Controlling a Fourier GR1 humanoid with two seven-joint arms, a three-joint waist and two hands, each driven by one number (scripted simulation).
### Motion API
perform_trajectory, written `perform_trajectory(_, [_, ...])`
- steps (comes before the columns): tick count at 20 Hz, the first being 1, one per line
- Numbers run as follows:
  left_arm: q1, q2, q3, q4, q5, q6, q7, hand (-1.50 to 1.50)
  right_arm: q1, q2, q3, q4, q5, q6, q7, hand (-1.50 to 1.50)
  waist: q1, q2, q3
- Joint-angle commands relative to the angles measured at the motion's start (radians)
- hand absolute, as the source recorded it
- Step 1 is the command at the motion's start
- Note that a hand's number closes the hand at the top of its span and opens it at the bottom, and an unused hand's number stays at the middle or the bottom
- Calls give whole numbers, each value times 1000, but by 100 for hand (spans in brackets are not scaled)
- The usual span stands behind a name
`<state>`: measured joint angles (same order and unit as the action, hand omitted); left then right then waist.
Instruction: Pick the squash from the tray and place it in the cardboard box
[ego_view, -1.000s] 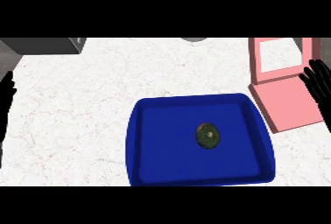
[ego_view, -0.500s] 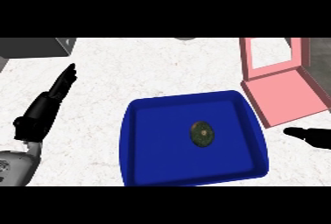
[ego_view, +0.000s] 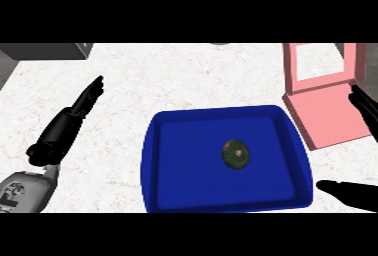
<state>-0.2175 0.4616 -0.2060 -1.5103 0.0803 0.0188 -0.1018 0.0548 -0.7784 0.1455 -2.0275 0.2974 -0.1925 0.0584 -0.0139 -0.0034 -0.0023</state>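
My right hand (ego_view: 353, 194) has come in at the tray's (ego_view: 173, 165) near right corner, fingers straight, holding nothing; approach just begun. Squash (ego_view: 235, 153) lies mid-tray, left of those fingers, untouched. Left hand (ego_view: 70, 120) open over the counter (ego_view: 170, 80). Box (ego_view: 325, 107) far right.

Single head view, set above the tabletop (ego_view: 170, 75) and facing steeply down. Blue tray (ego_view: 170, 165) fills lower centre at close range; pink box (ego_view: 325, 120) lies at right edge.
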Motion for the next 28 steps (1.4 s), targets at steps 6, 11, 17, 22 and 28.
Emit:
perform_trajectory(6, [-4, -24, -26, -19, -14, -26, 9, 0, -125, -110, 238, -150, 209, 311, 446, -150, 41, 5, -2])
perform_trajectory(11, [-35, -40, -8, 25, -36, -15, -17, 0, -247, -21, 430, -224, 304, 481, 720, -150, 32, 5, -2])
perform_trajectory(17, [-68, -30, 26, 96, -15, -69, -32, 0, -474, 260, 568, -121, 286, 699, 1037, -150, 31, 7, -2])
perform_trajectory(22, [-32, -50, 13, -11, -48, -41, 40, 0, -499, 410, 591, 15, 310, 719, 1092, -150, 27, 2, 1])
perform_trajectory(28, [-74, -78, 27, 3, -64, -45, 65, 0, -468, 513, 642, 121, 417, 687, 1097, -150, 15, 2, 2])
